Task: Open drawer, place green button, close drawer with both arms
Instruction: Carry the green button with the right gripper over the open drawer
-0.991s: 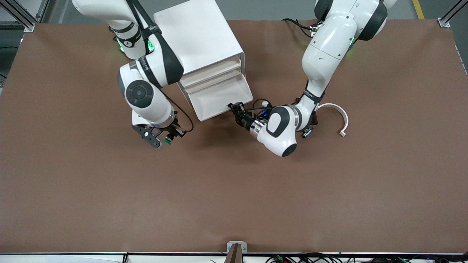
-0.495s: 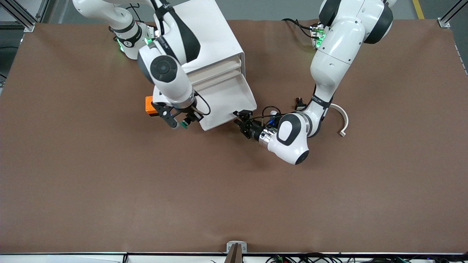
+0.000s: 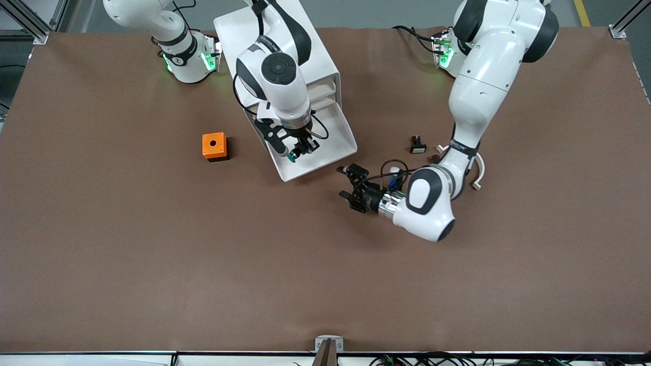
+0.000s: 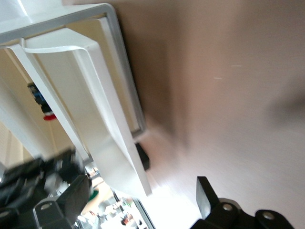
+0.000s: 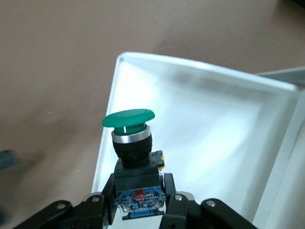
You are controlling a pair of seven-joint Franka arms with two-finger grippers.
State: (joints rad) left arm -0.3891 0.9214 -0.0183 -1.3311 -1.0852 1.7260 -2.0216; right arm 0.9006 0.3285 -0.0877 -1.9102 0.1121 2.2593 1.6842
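Note:
The white cabinet (image 3: 274, 46) has its lower drawer (image 3: 333, 133) pulled out. My right gripper (image 3: 299, 150) is shut on the button (image 3: 291, 158) and holds it over the open drawer's tray. In the right wrist view the button's green cap (image 5: 128, 118) tops its black body between my right gripper's (image 5: 139, 193) fingers, above the drawer (image 5: 205, 119). My left gripper (image 3: 348, 184) is open and empty, low over the table just off the drawer's front corner. In the left wrist view the drawer (image 4: 102, 119) lies beyond my left gripper's (image 4: 138, 193) fingers (image 4: 206, 191).
An orange cube with a hole (image 3: 214, 146) sits on the table toward the right arm's end, beside the cabinet. A black white-faced button (image 3: 417, 145) and a curved white piece (image 3: 478, 170) lie near the left arm's forearm.
My right gripper carried the button from beside the orange cube to over the open drawer. My left gripper let go of the drawer's corner and drew back toward the front camera.

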